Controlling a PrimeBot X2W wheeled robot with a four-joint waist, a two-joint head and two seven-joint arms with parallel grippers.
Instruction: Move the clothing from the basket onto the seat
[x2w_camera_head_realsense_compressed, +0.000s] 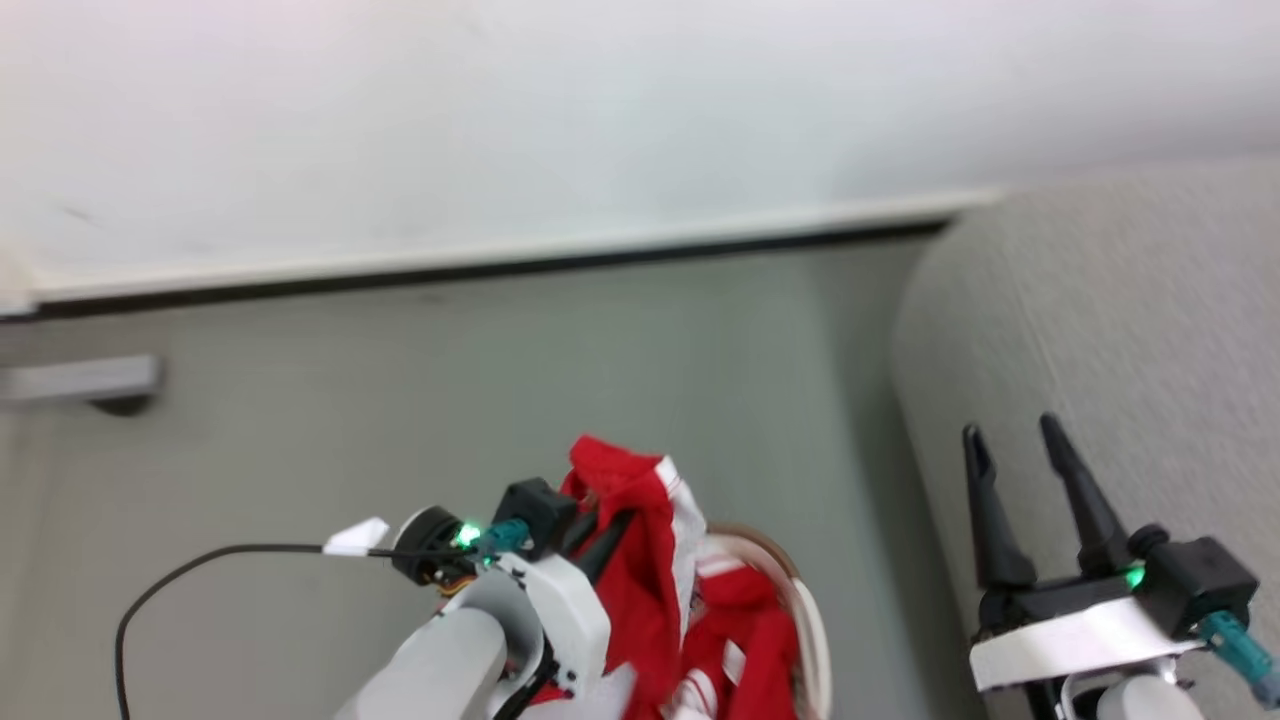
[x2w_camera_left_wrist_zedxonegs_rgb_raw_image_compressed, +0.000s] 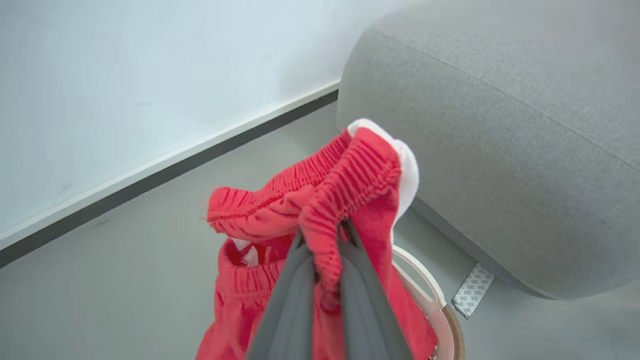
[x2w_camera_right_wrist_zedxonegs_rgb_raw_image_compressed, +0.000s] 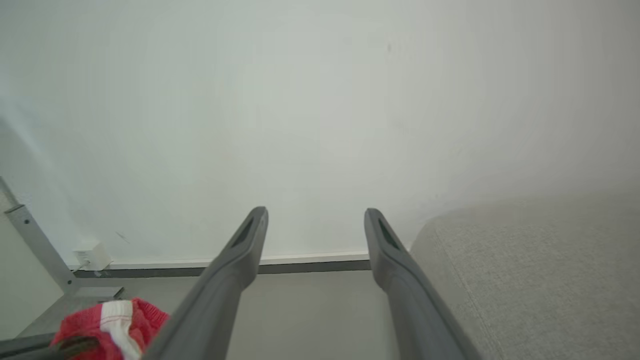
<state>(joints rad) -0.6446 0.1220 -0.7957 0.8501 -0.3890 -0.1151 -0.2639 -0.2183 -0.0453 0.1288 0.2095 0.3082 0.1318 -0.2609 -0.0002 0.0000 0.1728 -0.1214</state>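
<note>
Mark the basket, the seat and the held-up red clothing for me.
basket (x2w_camera_head_realsense_compressed: 818, 640): head view, white rim on its right side.
seat (x2w_camera_left_wrist_zedxonegs_rgb_raw_image_compressed: 500, 150): left wrist view, grey fabric front face.
clothing (x2w_camera_left_wrist_zedxonegs_rgb_raw_image_compressed: 350, 185): left wrist view, bunched elastic waistband.

Indoor room, furnished like a home living space. Light-grey upholstered seat stands near a bare white wall. Pale skirting with a dark strip runs along the wall's base. Smooth grey floor. Small white laundry basket of red clothing sits just beside the seat. A patterned sticker on the floor, a grey metal leg and a small white box at the wall suggest a test room.
</note>
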